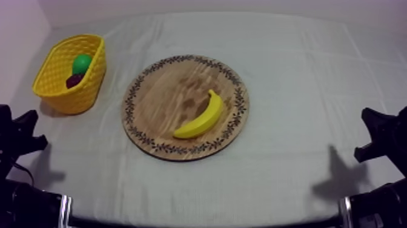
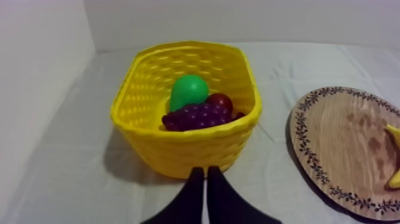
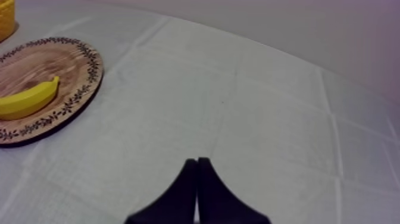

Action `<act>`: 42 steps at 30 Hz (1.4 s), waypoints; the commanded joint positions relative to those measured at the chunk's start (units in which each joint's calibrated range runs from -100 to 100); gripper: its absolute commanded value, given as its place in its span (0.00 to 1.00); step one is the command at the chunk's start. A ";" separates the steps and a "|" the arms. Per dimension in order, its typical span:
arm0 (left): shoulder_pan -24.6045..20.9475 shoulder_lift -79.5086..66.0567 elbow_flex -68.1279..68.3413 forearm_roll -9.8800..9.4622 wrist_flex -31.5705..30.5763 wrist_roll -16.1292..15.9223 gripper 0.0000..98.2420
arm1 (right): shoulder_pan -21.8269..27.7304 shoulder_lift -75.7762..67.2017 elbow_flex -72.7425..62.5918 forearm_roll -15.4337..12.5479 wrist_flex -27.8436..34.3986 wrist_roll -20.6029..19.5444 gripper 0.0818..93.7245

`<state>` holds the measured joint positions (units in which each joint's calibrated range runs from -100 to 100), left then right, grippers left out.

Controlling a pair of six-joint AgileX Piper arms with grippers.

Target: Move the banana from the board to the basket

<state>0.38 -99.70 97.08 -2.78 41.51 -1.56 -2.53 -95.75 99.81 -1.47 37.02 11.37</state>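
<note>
A yellow banana [image 1: 201, 117] lies on the right half of the round wooden board [image 1: 163, 103] at the table's middle; the right wrist view has the banana [image 3: 28, 99] on the board [image 3: 53, 62] too. The yellow basket [image 1: 63, 91] stands at the far left, holding a green pear [image 2: 189, 90], purple grapes [image 2: 196, 117] and a small red fruit [image 2: 220, 101]. My left gripper [image 2: 206, 176] is shut on nothing, just in front of the basket [image 2: 184, 149]. My right gripper [image 3: 197, 164] is shut on nothing, over bare cloth right of the board. Both arms [image 1: 18, 136] [image 1: 381, 136] rest low at the sides.
Grey-white cloth covers the table, with open room right of the board and along the front edge. A pale wall rises close behind and left of the basket.
</note>
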 commanded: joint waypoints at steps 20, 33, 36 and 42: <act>-0.93 -0.04 2.81 0.55 -9.34 11.25 0.00 | 0.08 0.00 -0.03 0.32 0.24 -0.16 0.00; -0.77 -0.04 2.84 0.75 -9.34 11.77 0.00 | 0.08 0.00 -0.03 0.32 0.24 -0.17 0.00; -0.76 -0.04 2.89 0.98 -9.34 10.95 0.00 | 0.08 0.00 -0.03 0.32 0.24 -0.17 0.00; -1.04 -0.04 2.69 1.59 -9.43 4.79 0.00 | 0.08 0.00 -0.03 0.32 0.24 -0.16 0.00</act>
<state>-0.60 -99.70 99.85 -1.24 32.17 5.68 -2.45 -95.75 99.81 -1.15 37.26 11.21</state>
